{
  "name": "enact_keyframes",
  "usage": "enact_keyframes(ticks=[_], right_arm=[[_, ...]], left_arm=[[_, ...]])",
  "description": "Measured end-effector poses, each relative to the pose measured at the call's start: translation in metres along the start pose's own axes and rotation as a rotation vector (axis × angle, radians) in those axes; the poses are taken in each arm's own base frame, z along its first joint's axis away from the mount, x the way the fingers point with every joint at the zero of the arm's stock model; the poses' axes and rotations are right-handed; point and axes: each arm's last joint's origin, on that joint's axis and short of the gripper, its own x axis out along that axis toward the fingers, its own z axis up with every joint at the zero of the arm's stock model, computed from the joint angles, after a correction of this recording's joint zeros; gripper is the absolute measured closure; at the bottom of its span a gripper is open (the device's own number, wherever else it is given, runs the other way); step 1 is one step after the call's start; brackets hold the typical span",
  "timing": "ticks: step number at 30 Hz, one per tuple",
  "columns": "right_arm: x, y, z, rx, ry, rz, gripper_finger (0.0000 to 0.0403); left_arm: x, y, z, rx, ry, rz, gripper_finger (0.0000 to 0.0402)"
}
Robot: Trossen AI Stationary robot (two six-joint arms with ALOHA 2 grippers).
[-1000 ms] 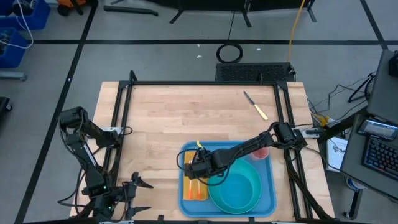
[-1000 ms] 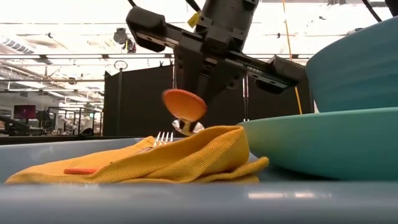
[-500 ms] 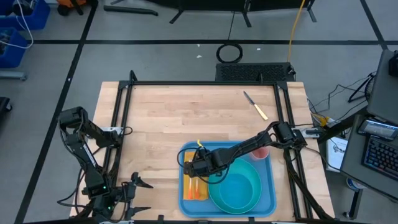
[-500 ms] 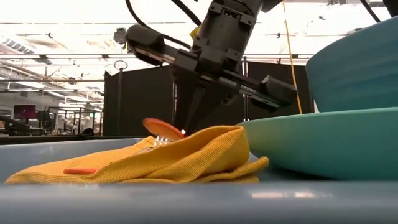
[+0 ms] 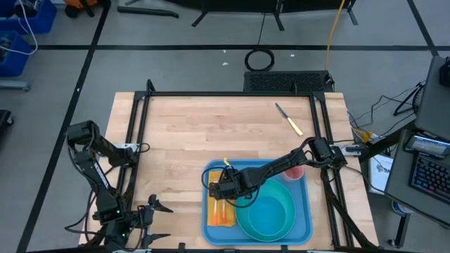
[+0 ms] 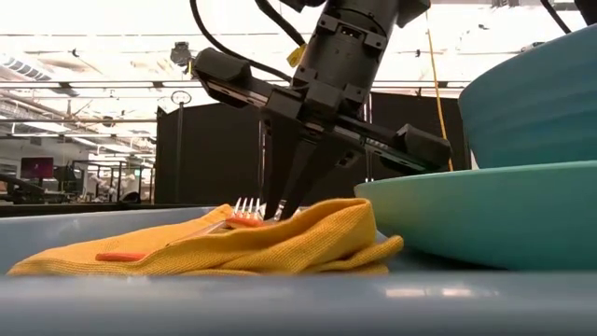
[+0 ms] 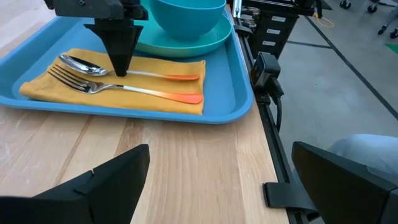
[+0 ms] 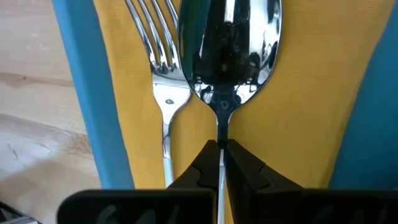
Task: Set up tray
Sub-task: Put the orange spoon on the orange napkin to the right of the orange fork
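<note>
The blue tray (image 5: 306,211) sits at the table's near edge, right of centre. On its left part lies a folded orange-yellow napkin (image 7: 158,67), with a fork (image 7: 112,89) resting on it. A spoon (image 7: 81,64) with an orange handle end (image 7: 184,77) lies beside the fork, and my right gripper (image 8: 221,149) is shut on it. The gripper also shows in the high view, right gripper (image 5: 223,188). A teal plate (image 5: 246,223) with a teal bowl (image 5: 271,211) takes up the tray's right part. My left gripper (image 7: 227,186) waits open above the table's near left part. My right gripper pinches the spoon's thin neck (image 8: 221,132), just behind the bowl, between its two fingertips (image 8: 200,163). The fingers come steeply from above and stand across the handle. The spoon lies flat on the napkin, parallel to the fork.
A pink cup (image 5: 295,171) stands in the tray's far right corner. A knife with a yellow handle (image 5: 290,119) lies on the bare wood toward the far right. The wooden tabletop (image 5: 183,147) left of the tray is bare.
My right gripper has gone down onto the napkin with the spoon. The spoon was held above the napkin with its orange handle end raised; that end has come down and the spoon now lies on the napkin beside the fork.
</note>
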Motion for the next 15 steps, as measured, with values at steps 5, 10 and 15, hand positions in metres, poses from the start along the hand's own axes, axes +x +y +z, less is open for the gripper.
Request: enact_keyframes(ticks=[5, 10, 15], right_arm=[[0.0002, 0.0014, 0.0022, 0.000, -0.003, 0.009, 0.0403], [0.0001, 0.0046, 0.0025, 0.006, 0.005, 0.039, 0.0403], [0.0002, 0.0041, 0.0038, 0.015, 0.003, 0.031, 0.0403]], left_arm=[[0.0000, 0.0000, 0.0000, 0.003, 0.000, 0.000, 0.0004], [0.0000, 0.0000, 0.0000, 0.003, 0.000, 0.000, 0.0004], [0.0000, 0.0000, 0.0000, 0.003, 0.001, -0.001, 0.0004]])
